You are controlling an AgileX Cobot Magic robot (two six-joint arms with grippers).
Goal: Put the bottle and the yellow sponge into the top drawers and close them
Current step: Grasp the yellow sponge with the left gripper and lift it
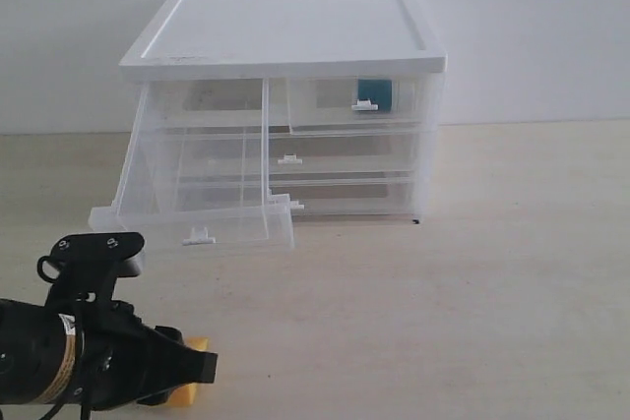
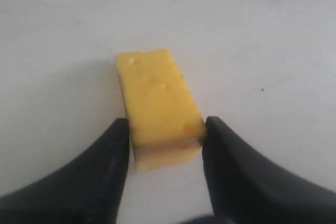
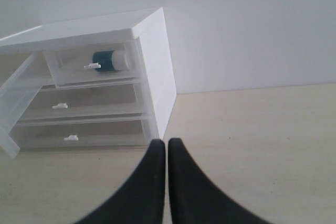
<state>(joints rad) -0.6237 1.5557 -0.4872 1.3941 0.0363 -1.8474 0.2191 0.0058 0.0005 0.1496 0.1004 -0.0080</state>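
Note:
The yellow sponge [image 2: 157, 103] lies on the table with its near end between the black fingers of my left gripper [image 2: 165, 124], which touch it on both sides. In the exterior view this gripper [image 1: 202, 371] is low at the front left, with the yellow sponge [image 1: 198, 344] showing at its tip. The left top drawer [image 1: 212, 194] is pulled far out and tilts down. The right top drawer [image 1: 325, 100] is pushed in, and the teal, white-capped bottle [image 3: 107, 60] lies inside it. My right gripper [image 3: 167, 142] is shut and empty, off to the cabinet's right side.
The white-topped cabinet [image 1: 285, 31] stands at the back of the pale wooden table [image 1: 492, 292], against a white wall. Its two full-width drawers [image 1: 345, 156] are pushed in. The hanging drawer's front [image 1: 236, 228] sits just beyond my left arm [image 1: 59, 361].

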